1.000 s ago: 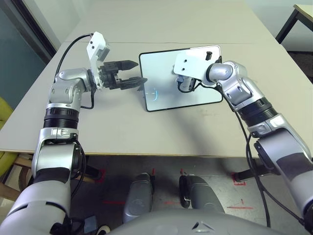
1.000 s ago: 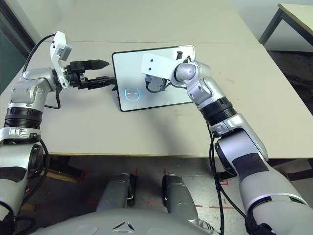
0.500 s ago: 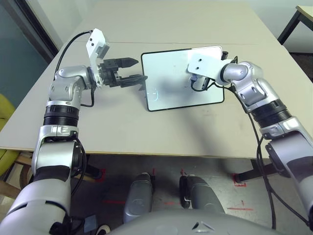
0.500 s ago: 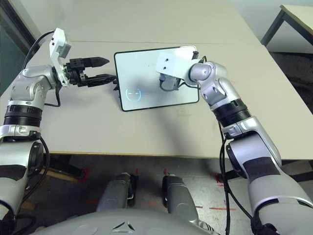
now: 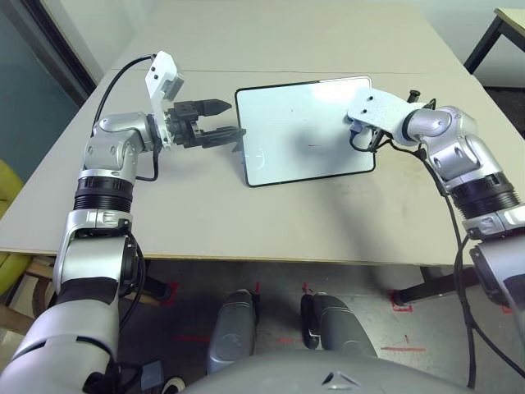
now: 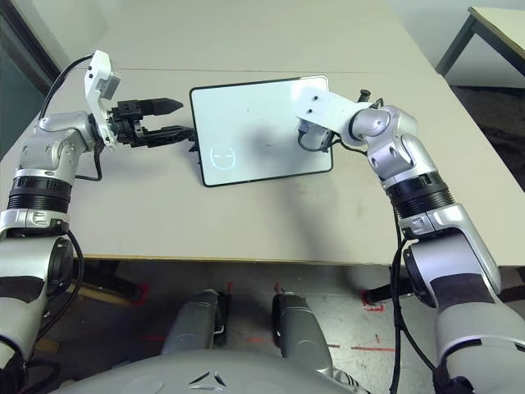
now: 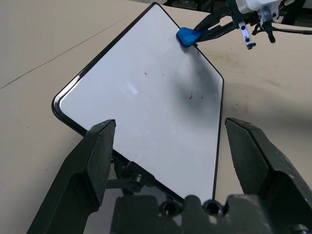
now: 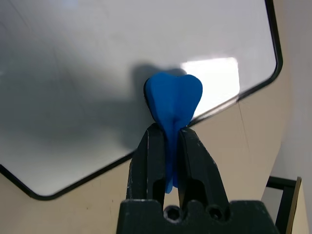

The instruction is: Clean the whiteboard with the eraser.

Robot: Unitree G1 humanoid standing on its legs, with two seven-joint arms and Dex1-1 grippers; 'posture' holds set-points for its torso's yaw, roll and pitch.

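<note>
A broad beige table (image 5: 271, 205) with a seam across its far part fills the scene. Below its near edge lies a grey floor (image 5: 369, 316) with red tape marks (image 5: 400, 305). A second table (image 6: 492, 25) with dark legs stands far right. A dark frame (image 5: 57, 41) runs along the far left.

The back end of the eraser (image 8: 173, 105) is hidden between the right gripper's (image 8: 168, 141) fingers. Tiny red specks on the whiteboard (image 7: 146, 97) are too small to read. The board's near edge is in plain view, clear of the left gripper (image 7: 168, 161).
</note>
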